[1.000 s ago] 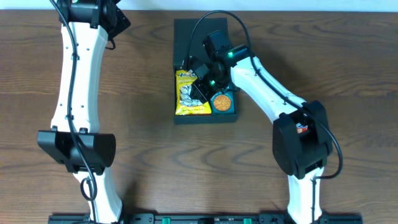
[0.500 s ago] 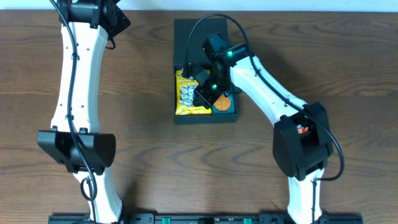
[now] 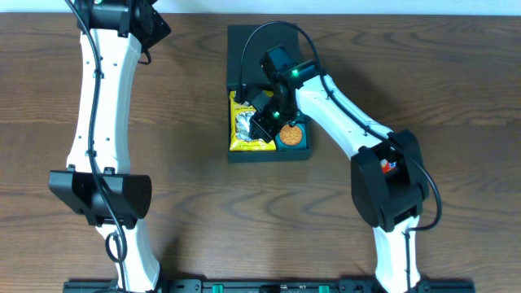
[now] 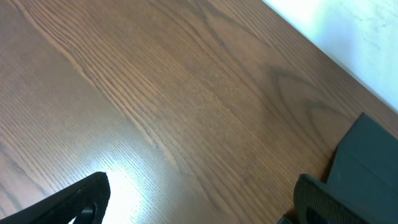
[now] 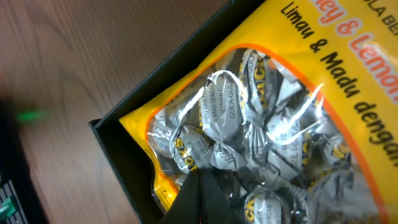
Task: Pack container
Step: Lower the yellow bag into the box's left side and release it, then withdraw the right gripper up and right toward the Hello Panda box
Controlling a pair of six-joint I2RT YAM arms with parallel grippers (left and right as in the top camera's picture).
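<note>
Right fingers (image 5: 208, 202) fully closed, both pads pressed into one dark wedge, no gap showing. The tip touches the clear window of the bag (image 5: 261, 118), on the silver-wrapped sweets. Nothing visible pinched between the pads; can't tell if any film is caught. Right gripper (image 3: 262, 124) points down into the container (image 5: 121, 146), over the bag's right half, wrist tilted toward the left wall.

Bag is yellow, lying flat and filling the left side of the container, its corner tucked against the dark wall in the right wrist view. Snack box (image 3: 294, 134), teal with an orange cookie picture, lies in the right side of the container, just beside the bag. The right gripper is apart from it.

Container is dark teal-green and open, lid (image 3: 252, 53) folded flat on the table (image 3: 187, 163) on the far side. It sits near the far edge of the table, about midway along it.

Left fingers (image 4: 84, 199) spread wide, one at each lower corner of the left wrist view, nothing between them but bare wood. Left gripper (image 4: 199, 205) empty, touching nothing, above the table near the far edge and left of the container. A corner of the container lid shows at the right edge of the left wrist view, near the right-hand finger but apart from it
</note>
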